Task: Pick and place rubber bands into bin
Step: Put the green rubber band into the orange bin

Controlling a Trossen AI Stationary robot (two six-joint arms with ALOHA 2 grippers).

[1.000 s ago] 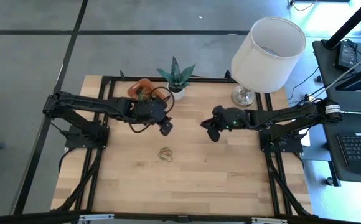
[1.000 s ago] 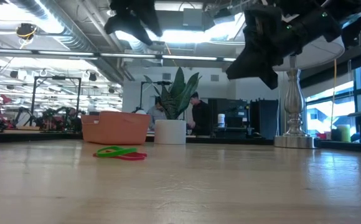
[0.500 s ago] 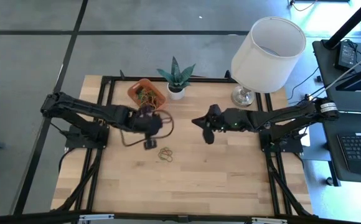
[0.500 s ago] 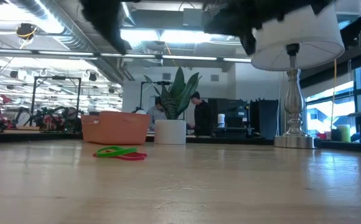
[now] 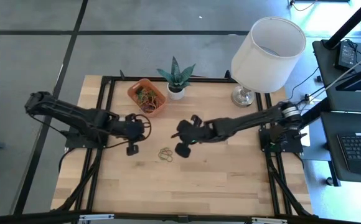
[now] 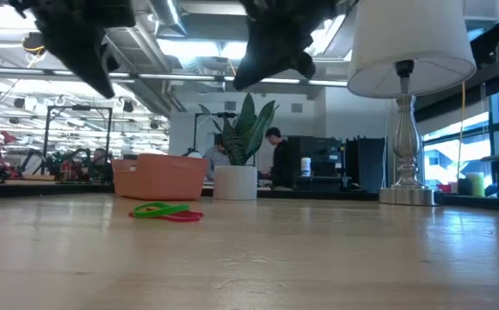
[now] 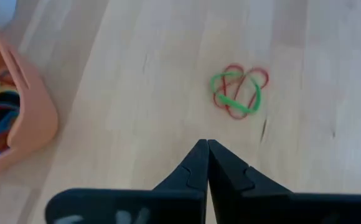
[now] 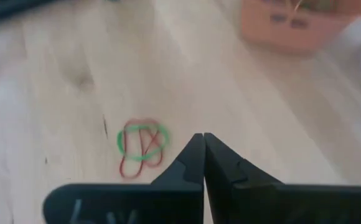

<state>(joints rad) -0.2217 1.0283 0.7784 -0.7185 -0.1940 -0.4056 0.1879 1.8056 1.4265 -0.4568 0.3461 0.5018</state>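
A small tangle of red and green rubber bands (image 5: 165,154) lies flat on the wooden table near its middle; the left wrist view shows the same rubber bands (image 7: 238,92), and so do the right wrist view (image 8: 140,145) and the low view (image 6: 165,211). The orange bin (image 5: 147,97) stands at the far edge with several coloured bands inside. My left gripper (image 5: 131,149) hangs shut above the table, left of the tangle. My right gripper (image 5: 181,149) hangs shut just right of the tangle, above it. Neither holds anything.
A small plant in a white pot (image 5: 177,91) stands right of the bin. A lamp with a white shade (image 5: 267,46) stands at the far right corner. Bare wood lies toward the near edge.
My left gripper has drawn back from the bin toward the table's left and near side, sinking, and has shut. My right gripper has swung out toward the left and the tangle, and has shut. The bands on the table have not moved.
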